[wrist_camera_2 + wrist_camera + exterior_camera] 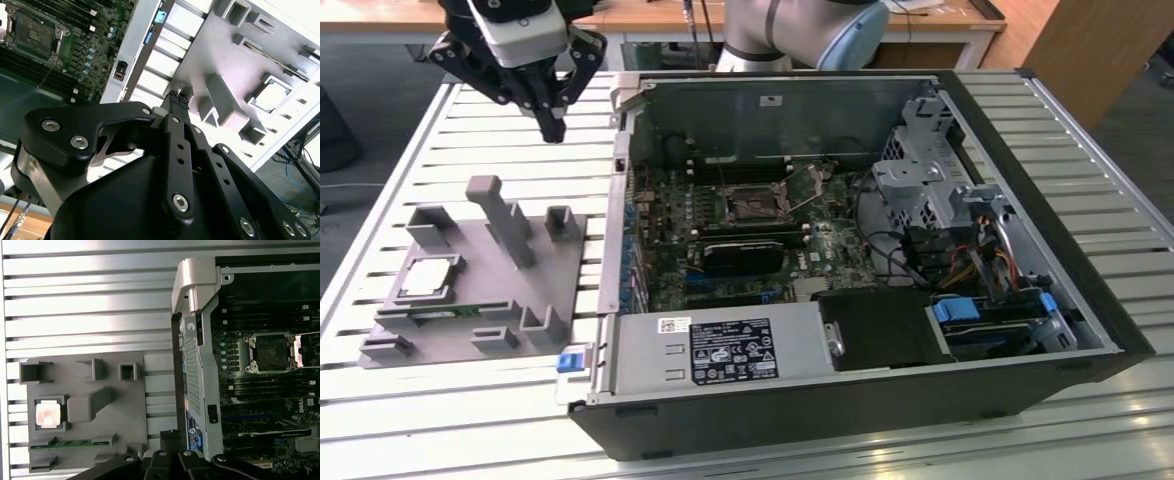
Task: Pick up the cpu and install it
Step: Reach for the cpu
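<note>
One gripper [554, 130] hangs above the slatted table [480, 150], jaws clenched together on nothing. The cpu [430, 277] lies in a grey fixture [520, 290], well apart from the gripper, beside the open computer case [854, 400].

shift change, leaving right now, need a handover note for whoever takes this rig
Gripper: shut, empty, hanging over the slatted table beside the open computer case.
Cpu: lying in its pocket on the grey fixture, untouched.
Motherboard socket: looks empty.
Done: nothing that shows.
Left: cpu not yet picked up, not yet installed.
</note>
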`<state>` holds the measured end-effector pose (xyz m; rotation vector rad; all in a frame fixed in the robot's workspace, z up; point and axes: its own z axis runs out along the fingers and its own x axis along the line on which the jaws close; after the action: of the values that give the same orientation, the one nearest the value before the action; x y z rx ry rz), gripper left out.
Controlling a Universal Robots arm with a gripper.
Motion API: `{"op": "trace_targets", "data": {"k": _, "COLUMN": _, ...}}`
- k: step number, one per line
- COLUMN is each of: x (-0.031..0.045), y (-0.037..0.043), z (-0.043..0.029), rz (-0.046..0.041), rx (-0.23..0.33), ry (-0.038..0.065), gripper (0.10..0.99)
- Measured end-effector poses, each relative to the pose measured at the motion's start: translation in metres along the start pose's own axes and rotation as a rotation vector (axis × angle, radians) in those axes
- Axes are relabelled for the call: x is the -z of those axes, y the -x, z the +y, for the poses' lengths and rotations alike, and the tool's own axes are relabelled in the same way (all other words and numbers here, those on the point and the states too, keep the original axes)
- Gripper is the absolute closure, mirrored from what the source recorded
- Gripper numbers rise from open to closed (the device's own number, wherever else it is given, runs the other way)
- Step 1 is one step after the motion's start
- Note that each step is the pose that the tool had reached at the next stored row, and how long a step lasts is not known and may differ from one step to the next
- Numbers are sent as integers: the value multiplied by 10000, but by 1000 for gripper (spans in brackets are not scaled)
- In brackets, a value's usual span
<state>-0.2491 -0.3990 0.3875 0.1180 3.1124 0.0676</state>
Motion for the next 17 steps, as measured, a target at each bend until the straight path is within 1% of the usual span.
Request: {"op": "trace_targets", "data": {"k": 17, "x": -7, "y": -170, "z": -13, "rz": 1, "rx": -1, "ry": 0, "gripper": 980}}
